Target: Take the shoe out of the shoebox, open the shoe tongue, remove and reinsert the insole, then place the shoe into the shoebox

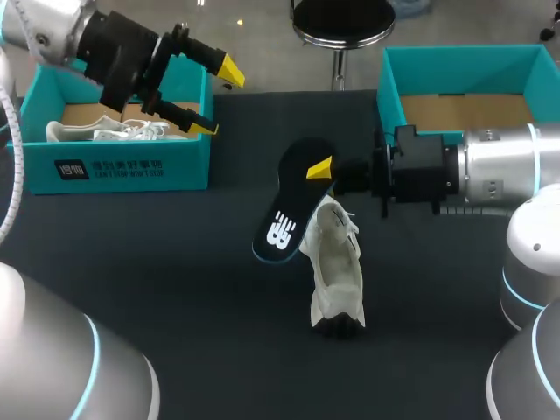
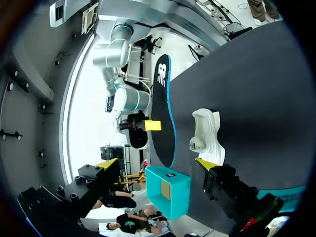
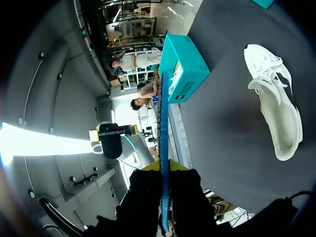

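Right end effector point(image 1: 322, 171) pinches the white-logoed insole point(image 1: 284, 223); left end effector point(image 1: 217, 99) gapes, seemingly over the shoebox point(image 1: 114, 166).

Work surface: a flat, dark grey, matt-covered table point(image 1: 175, 289), on which three objects are carried directly. A white lace-up fabric shoe point(image 1: 337, 262) is laid near the middle, with a dark patch seen at its near end. An open rectangular teal cardboard shoebox point(image 1: 122, 166), printed in black on its front wall, is set behind and to the left of the shoe. A second open teal cardboard shoebox point(image 1: 464, 74) is set behind and to the right of the shoe. Both are well apart from it.
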Available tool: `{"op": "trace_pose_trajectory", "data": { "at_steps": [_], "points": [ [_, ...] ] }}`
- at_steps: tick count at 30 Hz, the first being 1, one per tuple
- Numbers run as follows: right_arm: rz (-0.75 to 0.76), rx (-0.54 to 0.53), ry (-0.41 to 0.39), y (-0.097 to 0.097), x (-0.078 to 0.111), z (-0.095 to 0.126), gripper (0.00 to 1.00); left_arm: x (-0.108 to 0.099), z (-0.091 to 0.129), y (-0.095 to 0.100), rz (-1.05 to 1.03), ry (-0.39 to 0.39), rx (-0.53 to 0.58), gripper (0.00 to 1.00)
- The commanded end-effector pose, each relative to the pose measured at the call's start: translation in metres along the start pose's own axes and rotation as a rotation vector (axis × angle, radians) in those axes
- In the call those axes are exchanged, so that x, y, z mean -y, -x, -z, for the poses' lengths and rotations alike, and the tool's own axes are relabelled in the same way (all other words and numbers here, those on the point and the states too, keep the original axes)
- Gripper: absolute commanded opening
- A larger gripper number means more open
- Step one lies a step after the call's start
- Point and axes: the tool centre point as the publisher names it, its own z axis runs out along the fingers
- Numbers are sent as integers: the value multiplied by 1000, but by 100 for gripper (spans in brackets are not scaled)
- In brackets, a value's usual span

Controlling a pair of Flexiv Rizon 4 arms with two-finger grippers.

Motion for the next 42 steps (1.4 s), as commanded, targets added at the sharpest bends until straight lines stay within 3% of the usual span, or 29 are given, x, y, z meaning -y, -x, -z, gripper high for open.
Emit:
{"op": "trace_pose_trajectory", "data": {
  "at_steps": [1,28,37,42],
  "points": [
    [-2,3,4,0,1,-3,0,9,-5,-7,-12,3,158,100],
    [-2,3,4,0,1,-3,0,13,-9,-9,-8,9,128,100],
    [-2,3,4,0,1,-3,0,20,-7,-20,-118,125,275,100],
    [-2,3,4,0,1,-3,0,28,-17,-24,-134,132,262,100]
  ]
}}
